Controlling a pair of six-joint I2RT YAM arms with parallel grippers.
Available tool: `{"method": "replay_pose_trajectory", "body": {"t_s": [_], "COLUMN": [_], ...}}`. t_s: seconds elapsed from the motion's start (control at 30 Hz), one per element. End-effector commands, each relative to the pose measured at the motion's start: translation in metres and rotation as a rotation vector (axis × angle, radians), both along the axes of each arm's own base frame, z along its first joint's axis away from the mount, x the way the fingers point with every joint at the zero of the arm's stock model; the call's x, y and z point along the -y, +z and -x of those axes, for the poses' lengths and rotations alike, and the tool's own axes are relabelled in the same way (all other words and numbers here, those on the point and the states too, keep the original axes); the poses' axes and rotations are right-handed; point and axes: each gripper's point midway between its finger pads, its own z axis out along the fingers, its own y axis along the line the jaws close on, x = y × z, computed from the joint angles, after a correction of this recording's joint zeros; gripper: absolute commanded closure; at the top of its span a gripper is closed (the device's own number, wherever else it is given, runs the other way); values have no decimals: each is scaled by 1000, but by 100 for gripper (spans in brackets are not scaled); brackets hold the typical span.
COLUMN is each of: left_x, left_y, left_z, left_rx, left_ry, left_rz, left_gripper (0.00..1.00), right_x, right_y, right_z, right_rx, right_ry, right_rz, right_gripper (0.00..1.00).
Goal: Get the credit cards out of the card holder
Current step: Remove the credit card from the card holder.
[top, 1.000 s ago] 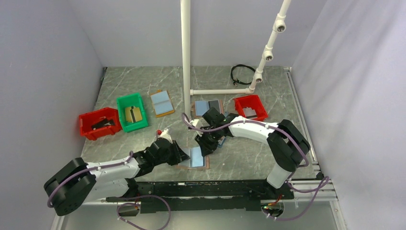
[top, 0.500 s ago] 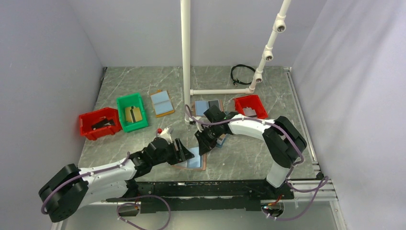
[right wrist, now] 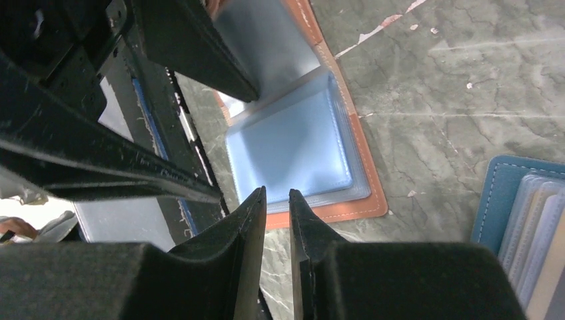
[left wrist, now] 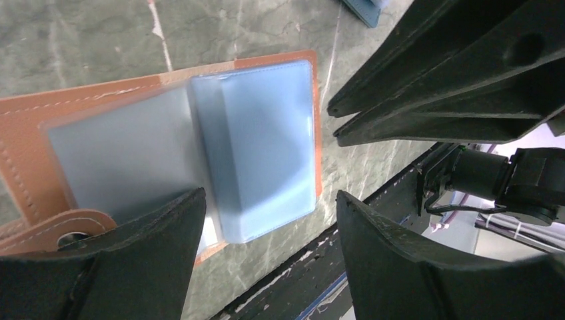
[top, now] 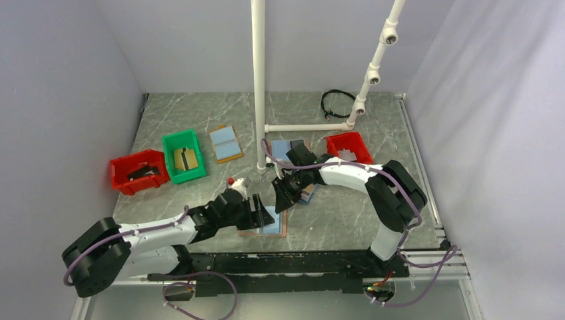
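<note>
At six o'clock the left gripper had just spread wide, unpinning the card holder; the right gripper hung nearly closed, seemingly empty.

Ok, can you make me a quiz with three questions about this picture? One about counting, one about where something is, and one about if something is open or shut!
1. How many red bins are there?
A. one
B. two
C. four

2. Where is the brown-rimmed card holder?
A. inside a red bin
B. lifted up in the air
C. lying open on the table

3. The left hand over the card holder is:
A. open
B. shut on a card
C. shut on the holder's rim

Answers:
1 B: one red bin sits at the left of the table and one at the right.
2 C: its light blue inside faces up on the marble top, between the two arms.
3 A: its two fingers stand wide apart with nothing pinched between them.
</note>
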Motion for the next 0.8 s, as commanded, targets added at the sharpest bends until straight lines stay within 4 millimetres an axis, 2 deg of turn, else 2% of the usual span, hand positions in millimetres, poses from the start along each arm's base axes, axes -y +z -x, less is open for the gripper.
{"method": "replay_pose_trajectory", "body": {"t_s": [0.0, 0.13, 0.37, 0.57, 0.77], "left_x": [6, 5, 7, 8, 2], "left_y": [0, -17, -25, -32, -49], "left_z": [-7, -5, -2, 1, 3], "left_rx": [-1, -59, -76, -79, -107], "left_ry": [4, 13, 9, -6, 15], "left_rz": [-76, -135, -156, -194, -289], "left_gripper": [24, 28, 27, 25, 27], "right_x": [-4, -2, -3, -6, -9], "right_y": [-3, -9, -18, -22, -19], "right_z": [-14, -15, -8, -3, 0], "right_rx": [42, 36, -31, -66, -94], "right_ry": [-33, -39, -32, -31, -30], "right_rz": [8, 32, 42, 42, 23], "right_gripper": [78, 77, 77, 81, 82]}}
